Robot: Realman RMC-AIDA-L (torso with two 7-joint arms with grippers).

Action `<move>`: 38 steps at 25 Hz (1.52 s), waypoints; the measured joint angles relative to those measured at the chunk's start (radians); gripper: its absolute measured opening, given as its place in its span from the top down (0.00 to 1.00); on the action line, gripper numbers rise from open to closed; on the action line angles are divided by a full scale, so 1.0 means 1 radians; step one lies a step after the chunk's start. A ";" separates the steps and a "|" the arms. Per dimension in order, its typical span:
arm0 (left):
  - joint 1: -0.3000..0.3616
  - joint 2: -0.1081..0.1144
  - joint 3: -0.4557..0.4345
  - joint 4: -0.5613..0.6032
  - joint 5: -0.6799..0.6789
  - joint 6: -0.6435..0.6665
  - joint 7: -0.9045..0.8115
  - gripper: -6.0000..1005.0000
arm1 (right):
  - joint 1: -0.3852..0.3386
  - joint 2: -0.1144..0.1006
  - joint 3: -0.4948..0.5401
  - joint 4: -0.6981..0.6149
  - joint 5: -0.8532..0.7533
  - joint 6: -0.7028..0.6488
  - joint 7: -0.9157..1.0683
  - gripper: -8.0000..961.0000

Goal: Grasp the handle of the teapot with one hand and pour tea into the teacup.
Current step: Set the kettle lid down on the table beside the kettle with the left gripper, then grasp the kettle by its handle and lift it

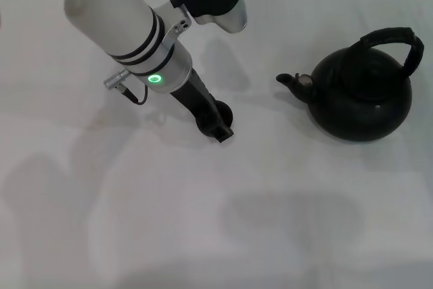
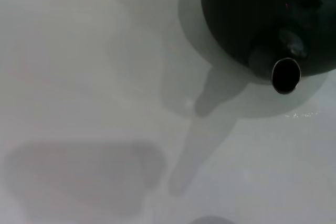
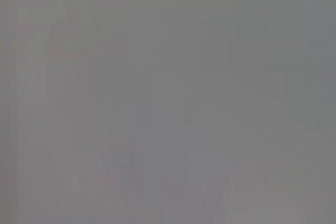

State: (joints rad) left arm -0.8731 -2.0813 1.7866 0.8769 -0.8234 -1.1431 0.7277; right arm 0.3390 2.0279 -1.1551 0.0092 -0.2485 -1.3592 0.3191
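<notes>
Left gripper point(image 1: 218, 126) sits over the teacup point(image 1: 221, 113) at table centre; can't tell if its fingers are released or clenched. Teapot point(image 1: 362, 96) is at 3 o'clock of the cup, well apart, spout point(image 2: 286, 74) toward it. You go for the handle point(image 1: 396, 40): thick, rough black arch; matte round body. Right gripper unseen.
</notes>
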 joint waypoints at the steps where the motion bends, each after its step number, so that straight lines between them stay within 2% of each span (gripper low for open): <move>1: -0.001 0.000 0.001 -0.002 0.000 0.000 0.000 0.30 | 0.000 0.000 0.000 0.000 0.000 0.000 0.000 0.12; 19: 0.006 0.000 0.002 0.006 0.003 0.002 0.000 0.28 | -0.005 0.000 0.000 0.002 0.000 0.000 0.000 0.15; 25: 0.011 -0.001 -0.001 0.039 0.008 0.000 0.000 0.19 | -0.008 0.000 0.000 0.002 0.000 0.001 0.000 0.15; 32: 0.078 0.002 -0.040 0.215 -0.017 0.014 0.022 0.12 | -0.009 0.000 0.000 0.001 0.000 0.002 0.000 0.16; 38: 0.203 0.003 -0.112 0.335 -0.165 0.115 0.160 0.12 | -0.009 0.000 0.000 0.001 0.000 0.002 0.000 0.17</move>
State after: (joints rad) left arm -0.6704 -2.0786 1.6747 1.2120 -0.9884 -1.0285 0.8878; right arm 0.3303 2.0279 -1.1551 0.0107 -0.2485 -1.3576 0.3190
